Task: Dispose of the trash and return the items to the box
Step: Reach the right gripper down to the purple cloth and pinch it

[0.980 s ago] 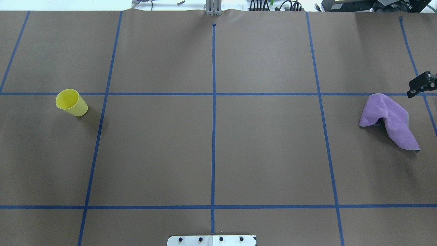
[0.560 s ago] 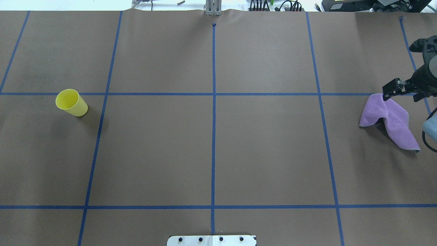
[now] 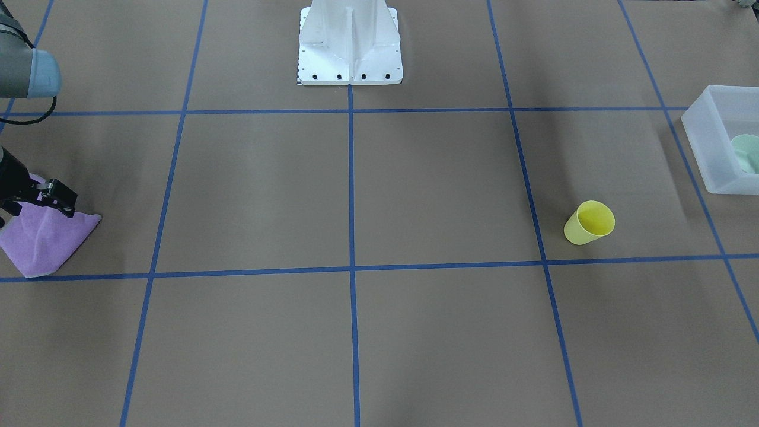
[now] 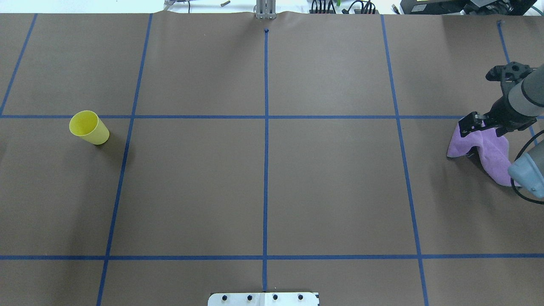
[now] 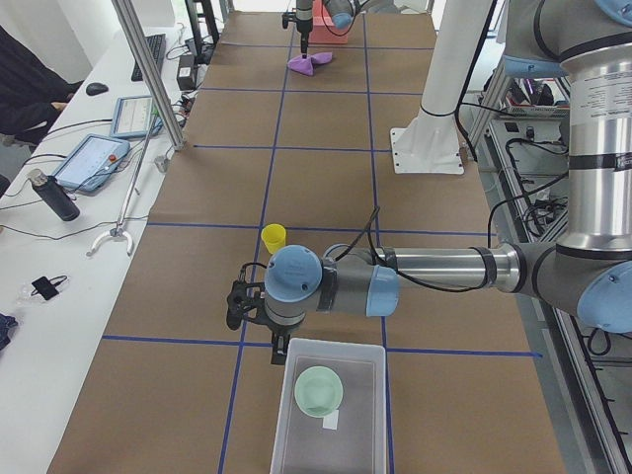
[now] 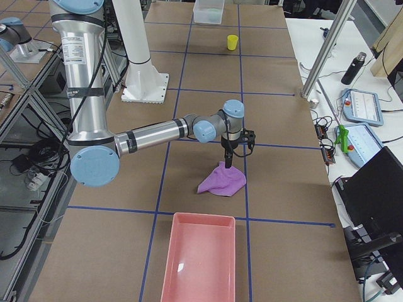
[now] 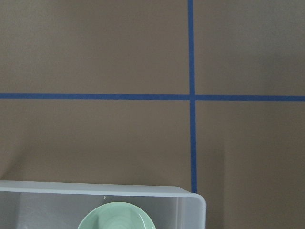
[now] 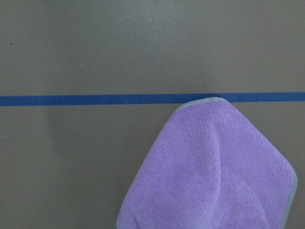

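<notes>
Under right end effector, spread: purple cloth; pink tray near. Left end effector, grip unreadable, beside box holding bowl.

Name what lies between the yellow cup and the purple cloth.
Nothing stands there: between the cup and the cloth is only bare brown table cover crossed by blue tape lines, as the overhead view shows.

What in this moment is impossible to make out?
- Right claw: overhead, its own body hides the tips; contact with the purple cloth unclear.
- Tub and bowl: cut off by the front view's edge.
</notes>
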Tool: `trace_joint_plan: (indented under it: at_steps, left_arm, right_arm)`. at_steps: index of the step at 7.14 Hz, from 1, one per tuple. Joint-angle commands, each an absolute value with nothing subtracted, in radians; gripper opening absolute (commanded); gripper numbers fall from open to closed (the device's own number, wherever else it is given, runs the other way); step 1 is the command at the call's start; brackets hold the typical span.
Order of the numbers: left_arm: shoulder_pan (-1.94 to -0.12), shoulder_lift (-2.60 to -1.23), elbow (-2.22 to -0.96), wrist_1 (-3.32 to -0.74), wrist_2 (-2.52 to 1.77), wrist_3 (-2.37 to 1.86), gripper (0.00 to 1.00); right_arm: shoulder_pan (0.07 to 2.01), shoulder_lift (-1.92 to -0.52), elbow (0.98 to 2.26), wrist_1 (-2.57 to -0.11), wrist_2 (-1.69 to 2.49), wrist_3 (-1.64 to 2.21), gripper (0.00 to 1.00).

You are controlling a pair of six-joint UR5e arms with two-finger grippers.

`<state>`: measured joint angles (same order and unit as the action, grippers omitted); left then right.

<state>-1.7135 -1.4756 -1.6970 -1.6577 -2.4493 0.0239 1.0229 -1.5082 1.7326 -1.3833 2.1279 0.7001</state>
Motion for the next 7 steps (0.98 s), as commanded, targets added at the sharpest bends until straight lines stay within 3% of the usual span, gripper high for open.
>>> trace_joint_plan:
  at_steps: [1,2,4,7]
  left_arm:
    - [-1.712,-1.502,-1.709,-1.643,-2.447,0.017,0.98]
    - [-1.713,-1.503,-1.713,-1.643,-2.447,0.011,0.98]
    - [-1.712,-1.514,-1.713,-1.644,-2.448,0.009,0.98]
    - [-1.68,-1.534,-1.723,-1.667,-2.457,-0.11,0.98]
  right_arm:
    - [0.986,-1.506,1.695,-1.381,2.108,0.696,0.96]
    - [0.974,-1.502,1.678,-1.381,2.089,0.693,0.77]
    - [0.968,-1.502,1.652,-1.381,2.069,0.671,0.0]
    - [1.027,-1.499,1.664,-1.382,2.091,0.635,0.0]
